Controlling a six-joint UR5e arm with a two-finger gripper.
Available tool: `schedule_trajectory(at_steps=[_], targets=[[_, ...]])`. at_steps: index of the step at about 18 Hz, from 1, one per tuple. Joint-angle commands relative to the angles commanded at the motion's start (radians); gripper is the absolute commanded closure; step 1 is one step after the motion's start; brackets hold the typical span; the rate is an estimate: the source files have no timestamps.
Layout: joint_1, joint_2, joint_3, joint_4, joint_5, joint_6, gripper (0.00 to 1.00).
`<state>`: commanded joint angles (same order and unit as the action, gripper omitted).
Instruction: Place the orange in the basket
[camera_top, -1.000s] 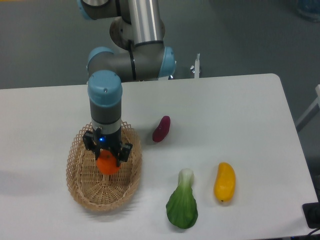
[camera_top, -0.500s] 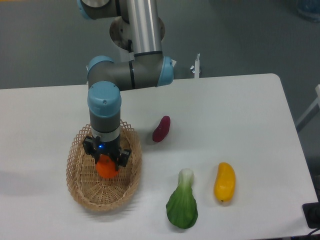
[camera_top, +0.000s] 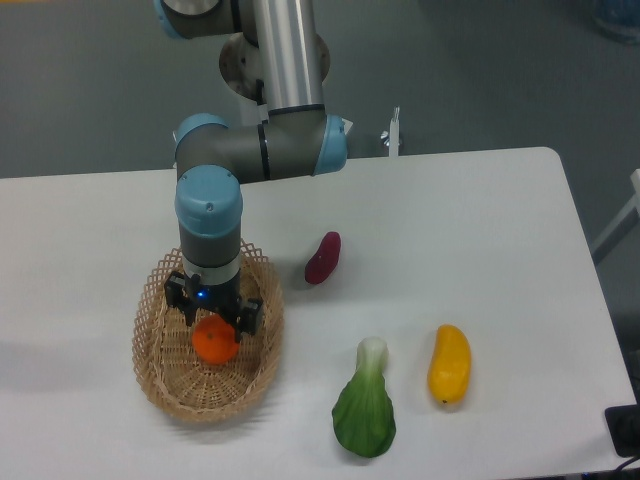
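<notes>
With the orange (camera_top: 215, 343) just below the parted, released gripper (camera_top: 214, 320) inside the basket (camera_top: 160, 375), lifting straight up should avoid nudging it.

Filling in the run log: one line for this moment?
phase: release | gripper: above orange, jaws look parted | orange: in basket | table: purple vegetable, bok choy, yellow pepper

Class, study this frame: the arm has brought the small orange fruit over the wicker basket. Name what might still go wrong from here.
1. The small round orange fruit sits between the jaws of the gripper; lifting before they are well apart could drag it back out.
2. The jaws stand low inside the oval tan wicker basket; a sideways retreat might catch its lattice rim and shift it.
</notes>
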<state>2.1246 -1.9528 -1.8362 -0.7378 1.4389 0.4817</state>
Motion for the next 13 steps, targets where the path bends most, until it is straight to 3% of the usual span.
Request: schedule_trajectory(at_steps=[7, 13], targets=[[0.017, 0.048, 0.038, -0.008, 0.149, 0.049, 0.0], [0.113, 0.057, 0.113, -0.04, 0.166, 0.095, 0.0]])
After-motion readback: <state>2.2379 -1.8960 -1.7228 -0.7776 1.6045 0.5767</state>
